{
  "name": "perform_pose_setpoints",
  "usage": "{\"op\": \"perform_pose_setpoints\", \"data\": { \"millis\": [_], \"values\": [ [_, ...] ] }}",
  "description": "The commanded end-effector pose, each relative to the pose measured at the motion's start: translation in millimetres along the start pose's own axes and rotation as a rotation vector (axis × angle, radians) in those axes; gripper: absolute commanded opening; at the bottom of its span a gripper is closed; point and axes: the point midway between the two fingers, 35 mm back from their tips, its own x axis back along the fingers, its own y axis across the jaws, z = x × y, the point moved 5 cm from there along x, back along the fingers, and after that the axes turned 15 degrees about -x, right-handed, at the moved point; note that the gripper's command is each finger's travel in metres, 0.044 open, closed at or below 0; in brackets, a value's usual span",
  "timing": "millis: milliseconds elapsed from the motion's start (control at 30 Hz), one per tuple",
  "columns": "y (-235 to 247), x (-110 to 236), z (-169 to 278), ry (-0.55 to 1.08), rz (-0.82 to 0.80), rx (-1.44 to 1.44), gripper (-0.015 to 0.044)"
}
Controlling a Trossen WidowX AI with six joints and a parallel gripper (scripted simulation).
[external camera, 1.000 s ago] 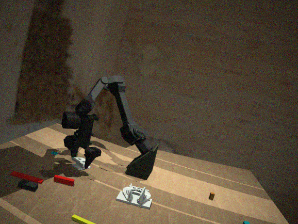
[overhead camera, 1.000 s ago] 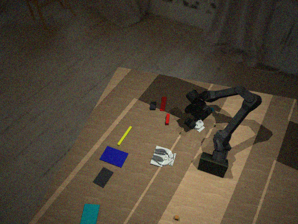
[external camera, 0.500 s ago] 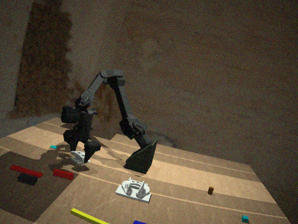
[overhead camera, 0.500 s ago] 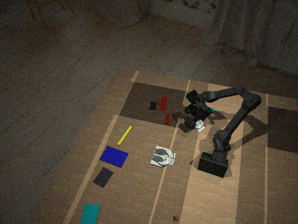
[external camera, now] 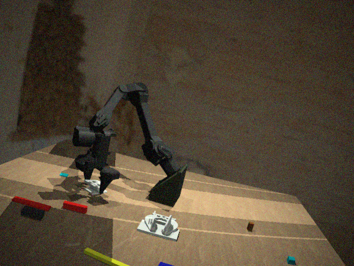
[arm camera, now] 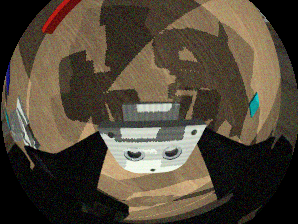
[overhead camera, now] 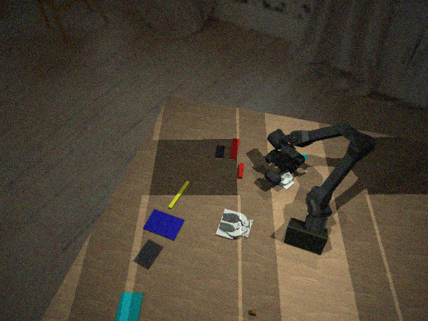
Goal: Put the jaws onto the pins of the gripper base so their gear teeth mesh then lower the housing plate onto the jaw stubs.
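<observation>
The white housing plate point(overhead camera: 286, 181) point(external camera: 92, 186) point(arm camera: 152, 162), with two round holes, lies on the table under my hand. My gripper point(overhead camera: 287, 173) point(external camera: 94, 186) point(arm camera: 153, 132) is open, its fingertips low on either side of the plate. The wrist view does not settle whether they touch its edges. The white gripper base point(overhead camera: 220, 233) point(external camera: 159, 235) lies apart, left of the arm's foot in the top view. Two grey jaws point(overhead camera: 230, 217) point(external camera: 167, 228) stand on it side by side. Their gear teeth are too small to judge.
Two red blocks point(overhead camera: 234, 149) point(overhead camera: 241, 171) and a black block point(overhead camera: 220, 151) lie left of my hand in the top view. A small cyan piece point(external camera: 64, 174) point(arm camera: 254, 105) lies beyond the plate. A yellow bar point(overhead camera: 178, 194) and a blue plate point(overhead camera: 164, 224) lie left of the base.
</observation>
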Motion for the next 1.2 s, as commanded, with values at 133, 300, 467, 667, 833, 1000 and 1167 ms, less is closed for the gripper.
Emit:
{"op": "perform_pose_setpoints", "data": {
  "millis": [133,300,467,667,833,1000,1167],
  "values": [
    [0.0,0.0,0.0,0.000,0.000,0.000,0.0353],
    [0.0,0.0,0.0,0.000,0.000,0.000,0.0351],
    [0.0,0.0,0.0,0.000,0.000,0.000,0.0351],
    [1.4,7.5,-0.7,0.003,-0.004,-0.001,0.0351],
    [3.2,23.1,-1.6,0.008,-0.009,-0.001,0.0351],
    [3.8,38.8,-1.8,0.010,-0.011,0.000,0.0351],
    [3.1,54.7,-1.3,0.009,-0.011,0.001,0.0351]
  ]
}}
